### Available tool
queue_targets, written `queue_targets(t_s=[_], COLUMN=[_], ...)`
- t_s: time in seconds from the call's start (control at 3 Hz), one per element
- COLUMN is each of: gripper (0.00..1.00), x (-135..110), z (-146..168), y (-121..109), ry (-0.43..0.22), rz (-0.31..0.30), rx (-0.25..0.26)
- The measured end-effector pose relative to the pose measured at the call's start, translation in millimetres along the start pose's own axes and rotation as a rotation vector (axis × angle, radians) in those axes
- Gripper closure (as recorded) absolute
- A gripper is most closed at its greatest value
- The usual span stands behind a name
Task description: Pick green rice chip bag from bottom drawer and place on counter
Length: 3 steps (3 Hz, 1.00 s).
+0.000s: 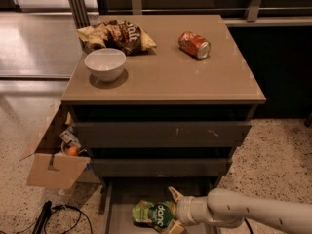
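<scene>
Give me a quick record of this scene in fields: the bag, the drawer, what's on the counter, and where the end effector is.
green rice chip bag: lying on the floor of the bottom drawer
bottom drawer: pulled open
counter: holds a white bowl, a brown chip bag and an orange can on its side
end effector: low in the bottom drawer at the bag's right end, fingers spread open either side of it
task state: bag not yet lifted
floor left of cabinet: open cardboard box

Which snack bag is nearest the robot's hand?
The green rice chip bag, beside the gripper in the bottom drawer; the brown bag lies on the counter.
</scene>
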State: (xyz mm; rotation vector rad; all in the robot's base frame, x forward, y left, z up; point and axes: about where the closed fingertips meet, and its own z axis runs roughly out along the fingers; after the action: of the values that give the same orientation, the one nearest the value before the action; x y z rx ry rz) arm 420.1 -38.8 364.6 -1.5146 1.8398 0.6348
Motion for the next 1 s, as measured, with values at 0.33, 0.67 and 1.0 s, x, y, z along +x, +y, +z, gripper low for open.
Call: queue_targets(t_s=[0.33,0.67,1.0], gripper=[0.00,0.00,0.00], x=[22,48,48], z=[26,61,61], y=[-8,-20,-20], ry=[-0.013,-0.001,-0.001], rz=[0.015,0.043,0.043], rx=[-0.003,-0.017,-0.017])
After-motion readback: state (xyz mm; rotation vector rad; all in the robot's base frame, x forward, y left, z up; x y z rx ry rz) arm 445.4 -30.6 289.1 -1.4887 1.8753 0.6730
